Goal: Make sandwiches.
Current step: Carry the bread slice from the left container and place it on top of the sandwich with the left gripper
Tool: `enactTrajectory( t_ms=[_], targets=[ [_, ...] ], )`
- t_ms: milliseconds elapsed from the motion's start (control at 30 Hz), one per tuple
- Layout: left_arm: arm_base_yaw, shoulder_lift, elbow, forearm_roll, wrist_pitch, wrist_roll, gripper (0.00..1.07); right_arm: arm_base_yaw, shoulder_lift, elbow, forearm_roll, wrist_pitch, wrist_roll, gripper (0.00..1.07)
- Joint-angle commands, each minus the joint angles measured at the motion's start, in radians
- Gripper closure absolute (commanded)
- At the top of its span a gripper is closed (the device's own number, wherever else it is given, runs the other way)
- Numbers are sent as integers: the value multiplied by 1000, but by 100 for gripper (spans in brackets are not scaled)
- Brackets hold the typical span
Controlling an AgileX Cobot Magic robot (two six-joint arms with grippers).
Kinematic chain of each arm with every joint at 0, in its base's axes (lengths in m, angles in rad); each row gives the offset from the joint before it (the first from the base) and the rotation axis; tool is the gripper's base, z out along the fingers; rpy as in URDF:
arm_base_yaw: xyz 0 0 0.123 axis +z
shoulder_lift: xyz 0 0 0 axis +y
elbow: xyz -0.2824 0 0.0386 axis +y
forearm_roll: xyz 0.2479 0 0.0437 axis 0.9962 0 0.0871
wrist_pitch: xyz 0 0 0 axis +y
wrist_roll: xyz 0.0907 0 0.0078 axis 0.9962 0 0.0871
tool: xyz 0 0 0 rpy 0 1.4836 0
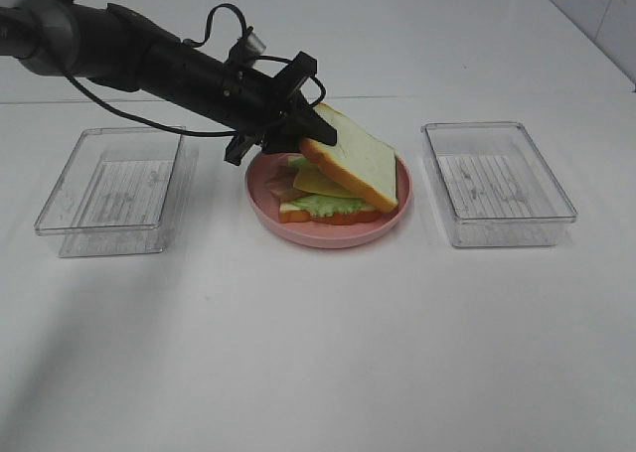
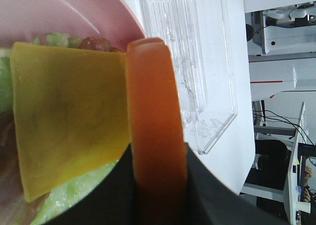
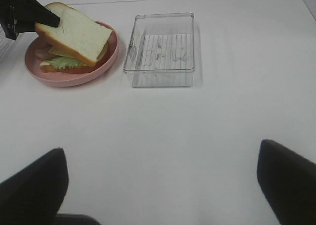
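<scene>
Exterior high: left gripper point(image 1: 316, 126) clamps the top bread slice point(image 1: 354, 157), tilted over the cheese point(image 1: 320, 182) on the pink plate point(image 1: 328, 235); right gripper point(image 3: 160, 185) gapes wide, well apart.

On my white table point(image 1: 318, 353) a round pink plate point(image 1: 328, 235) sits in the middle. To my left a clear tray point(image 1: 111, 189) stands well apart from the plate, ribbed on its floor. To my right a second clear tray point(image 1: 497, 182) of the same kind stands at the same depth. Beyond the table edge I see white equipment point(image 2: 281, 37) and cables.
</scene>
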Motion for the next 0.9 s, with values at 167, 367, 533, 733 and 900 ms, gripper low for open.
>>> enactTrajectory(
  t_ms=[167, 367, 533, 733, 900],
  targets=[
    [-1, -2, 0, 0, -24, 20, 107, -5, -23, 1, 6, -5, -13, 9],
    [-1, -2, 0, 0, -24, 4, 107, -5, -23, 1, 6, -5, -13, 9],
    [-1, -3, 0, 8, -35, -3, 85, -5, -23, 1, 6, -5, -13, 9],
    [-1, -12, 0, 9, -34, -16, 29, -5, -23, 1, 6, -5, -13, 9],
    [-1, -40, -8, 46, -30, -29, 19, -5, -23, 1, 6, -5, -13, 9]
  ],
)
